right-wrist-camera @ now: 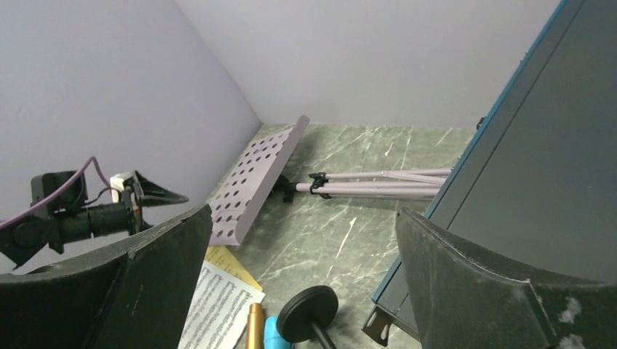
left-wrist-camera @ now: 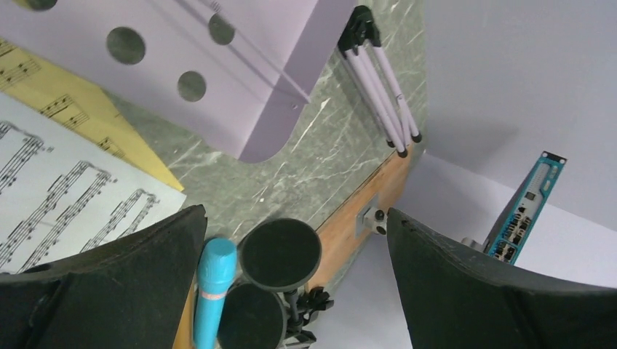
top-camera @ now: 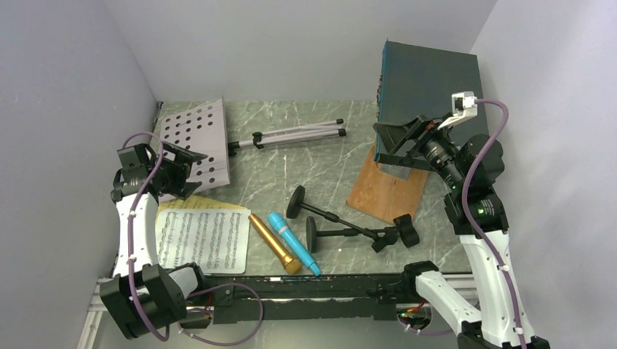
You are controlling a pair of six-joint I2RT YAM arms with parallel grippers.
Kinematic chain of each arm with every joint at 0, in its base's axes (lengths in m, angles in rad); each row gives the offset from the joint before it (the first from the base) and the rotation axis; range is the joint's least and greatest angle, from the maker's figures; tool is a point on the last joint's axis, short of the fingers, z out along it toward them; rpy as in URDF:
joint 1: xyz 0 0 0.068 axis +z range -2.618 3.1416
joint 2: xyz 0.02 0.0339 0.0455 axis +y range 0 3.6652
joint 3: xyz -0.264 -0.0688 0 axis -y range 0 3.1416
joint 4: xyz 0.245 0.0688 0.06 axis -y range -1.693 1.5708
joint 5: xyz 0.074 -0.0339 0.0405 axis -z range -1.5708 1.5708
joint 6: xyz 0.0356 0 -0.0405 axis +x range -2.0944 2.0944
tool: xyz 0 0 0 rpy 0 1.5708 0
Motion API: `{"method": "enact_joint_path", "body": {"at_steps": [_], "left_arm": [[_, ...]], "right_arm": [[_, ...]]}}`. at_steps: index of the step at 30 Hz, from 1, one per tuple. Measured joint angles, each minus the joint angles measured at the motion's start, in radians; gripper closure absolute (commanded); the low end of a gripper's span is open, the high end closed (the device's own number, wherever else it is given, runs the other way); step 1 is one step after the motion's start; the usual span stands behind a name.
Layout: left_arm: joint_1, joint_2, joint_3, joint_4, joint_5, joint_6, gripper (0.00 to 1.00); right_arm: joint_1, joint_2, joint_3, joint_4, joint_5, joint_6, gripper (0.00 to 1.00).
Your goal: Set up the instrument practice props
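The pale perforated music desk (top-camera: 196, 142) lies flat at the back left, its silver tripod legs (top-camera: 298, 135) folded on the table. White sheet music (top-camera: 204, 240) lies over a yellow page (top-camera: 218, 206) at the front left. The gold microphone (top-camera: 275, 243) and blue microphone (top-camera: 292, 243) lie side by side. Two black mic holders (top-camera: 320, 211) (top-camera: 349, 234) lie tipped over beside them. My left gripper (top-camera: 190, 173) is open and empty by the desk's near edge. My right gripper (top-camera: 389, 147) is open and empty, raised beside the teal box.
A large dark teal box (top-camera: 429, 80) stands at the back right, resting on a flat brown wooden board (top-camera: 385, 190). Grey walls close in the left, back and right. A black rail (top-camera: 305, 283) runs along the front edge.
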Motion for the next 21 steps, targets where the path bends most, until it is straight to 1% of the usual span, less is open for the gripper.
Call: {"method": "enact_joint_path", "body": {"at_steps": [3,5,7,8,9,11,13,14,15,17,21], "left_arm": [[0.000,0.000,0.002,0.045,0.009,-0.004,0.02],[-0.006,0.000,0.003,0.092,0.039,0.020,0.00],[-0.050,-0.002,0.031,0.133,0.047,0.075,0.00],[-0.097,-0.002,0.057,0.147,0.038,0.117,0.01],[-0.186,-0.005,0.097,0.167,0.006,0.176,0.01],[-0.402,-0.024,0.163,0.247,-0.036,0.283,0.01],[-0.581,-0.060,0.185,0.336,-0.060,0.363,0.00],[-0.638,-0.080,0.187,0.370,-0.065,0.392,0.00],[-0.674,-0.098,0.187,0.394,-0.070,0.413,0.01],[-0.713,-0.124,0.187,0.453,-0.094,0.447,0.00],[-0.729,-0.126,0.181,0.513,-0.137,0.475,0.00]], "right_arm": [[0.014,-0.001,0.000,0.000,0.003,-0.019,0.00],[0.022,-0.001,0.000,0.000,0.012,-0.028,0.00],[0.031,0.001,-0.001,-0.002,0.028,-0.034,0.00],[0.034,-0.001,-0.002,-0.003,0.034,-0.035,0.00],[0.038,-0.007,-0.005,-0.003,0.040,-0.037,0.00],[0.041,-0.029,-0.008,-0.008,0.063,-0.040,0.00],[0.042,-0.053,-0.008,-0.010,0.089,-0.046,0.00],[0.043,-0.068,-0.008,-0.011,0.109,-0.051,0.00],[0.043,-0.077,-0.008,-0.012,0.124,-0.054,0.00],[0.043,-0.094,0.000,-0.035,0.172,-0.063,0.00],[0.043,-0.098,0.047,-0.079,0.262,-0.071,0.00]]}}
